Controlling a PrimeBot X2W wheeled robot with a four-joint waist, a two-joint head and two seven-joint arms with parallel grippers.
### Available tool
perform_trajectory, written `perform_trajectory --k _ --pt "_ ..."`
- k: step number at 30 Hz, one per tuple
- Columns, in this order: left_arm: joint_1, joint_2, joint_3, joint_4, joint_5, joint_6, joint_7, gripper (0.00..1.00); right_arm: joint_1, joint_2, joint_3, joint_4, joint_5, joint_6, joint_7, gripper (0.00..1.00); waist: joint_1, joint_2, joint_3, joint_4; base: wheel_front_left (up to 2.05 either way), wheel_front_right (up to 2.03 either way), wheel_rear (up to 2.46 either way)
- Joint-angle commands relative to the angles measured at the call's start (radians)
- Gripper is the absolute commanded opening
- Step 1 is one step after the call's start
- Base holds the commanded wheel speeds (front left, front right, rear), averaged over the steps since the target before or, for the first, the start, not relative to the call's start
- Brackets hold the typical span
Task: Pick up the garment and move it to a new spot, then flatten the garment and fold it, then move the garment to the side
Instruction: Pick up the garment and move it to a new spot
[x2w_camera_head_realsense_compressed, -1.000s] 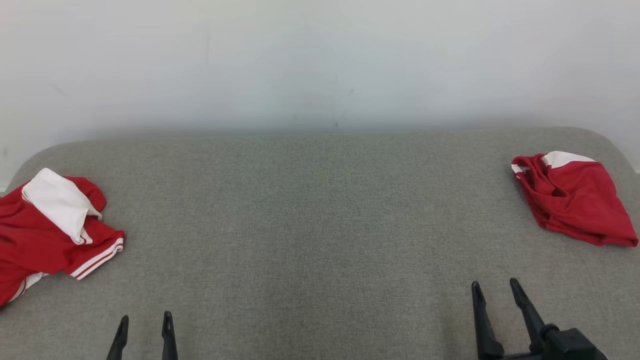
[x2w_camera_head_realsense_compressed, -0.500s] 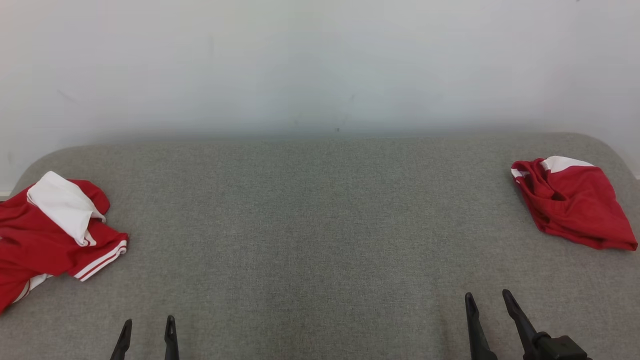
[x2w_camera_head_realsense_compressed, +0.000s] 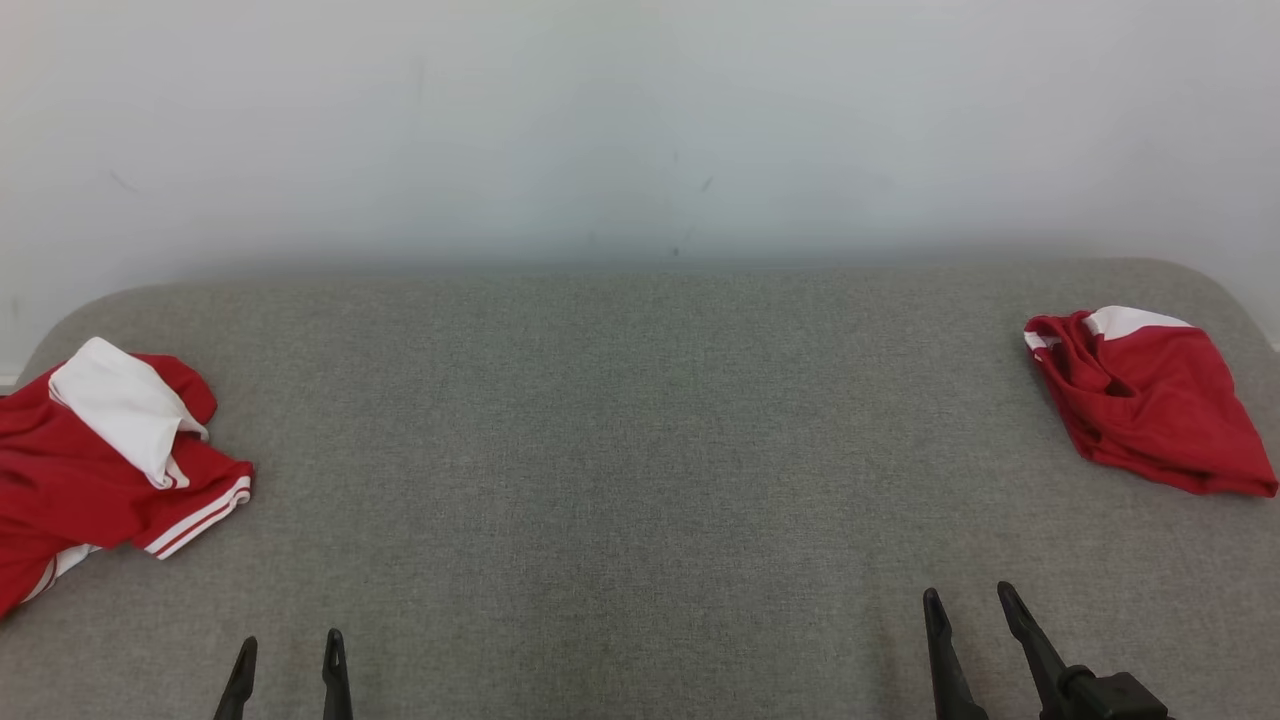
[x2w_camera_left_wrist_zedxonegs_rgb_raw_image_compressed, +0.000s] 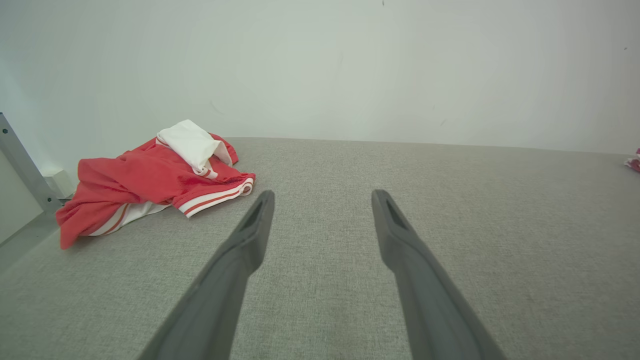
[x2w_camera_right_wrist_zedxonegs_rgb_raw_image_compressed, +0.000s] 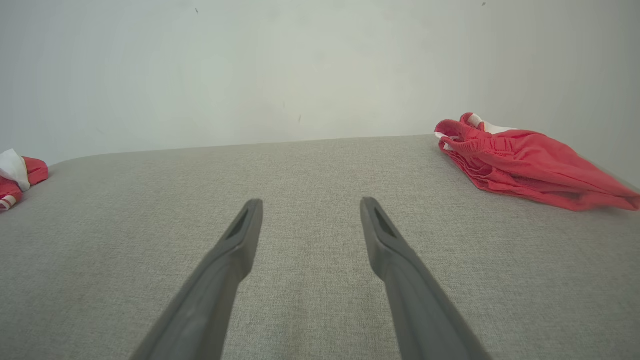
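A crumpled red garment (x2w_camera_head_realsense_compressed: 80, 480) with a white panel and white-striped hems lies at the far left of the grey fabric surface (x2w_camera_head_realsense_compressed: 640, 420); it also appears in the left wrist view (x2w_camera_left_wrist_zedxonegs_rgb_raw_image_compressed: 140, 180). A second red garment (x2w_camera_head_realsense_compressed: 1150, 410) with a white patch lies bunched at the far right, and the right wrist view shows its gathered waistband (x2w_camera_right_wrist_zedxonegs_rgb_raw_image_compressed: 525, 165). My left gripper (x2w_camera_head_realsense_compressed: 290, 640) is open at the lower left over bare fabric (x2w_camera_left_wrist_zedxonegs_rgb_raw_image_compressed: 322, 192). My right gripper (x2w_camera_head_realsense_compressed: 968, 592) is open at the lower right (x2w_camera_right_wrist_zedxonegs_rgb_raw_image_compressed: 310, 201). Both grippers are well clear of either garment.
A plain white wall (x2w_camera_head_realsense_compressed: 640, 120) rises right behind the surface's far edge. The surface has rounded far corners. A grey metal post (x2w_camera_left_wrist_zedxonegs_rgb_raw_image_compressed: 20, 165) stands beyond the left edge. Bare fabric stretches between the two garments.
My right gripper has drawn back toward the near edge and slightly left. The head view bobbed a little. Both garments lie where they were, and both grippers stay open.
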Motion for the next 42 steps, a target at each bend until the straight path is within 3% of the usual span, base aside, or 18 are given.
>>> perform_trajectory --k 1,28,42 --pt "-0.007 0.0 0.002 0.003 -0.001 -0.001 -0.001 1.0 0.001 0.003 -0.002 0.003 0.0 -0.002 -0.002 1.0 0.0 0.0 0.001 0.001 0.0 0.0 0.0" --pt "-0.012 0.0 0.013 0.003 -0.008 0.01 -0.001 1.0 -0.001 0.003 0.001 0.009 0.004 -0.002 -0.002 1.0 0.0 0.0 0.007 0.017 0.0 0.0 0.0" --pt "-0.024 0.0 0.015 0.031 -0.005 0.026 -0.001 1.0 0.015 0.002 0.006 0.019 0.02 -0.002 -0.002 1.0 0.0 0.0 0.001 0.159 0.0 0.0 0.0"
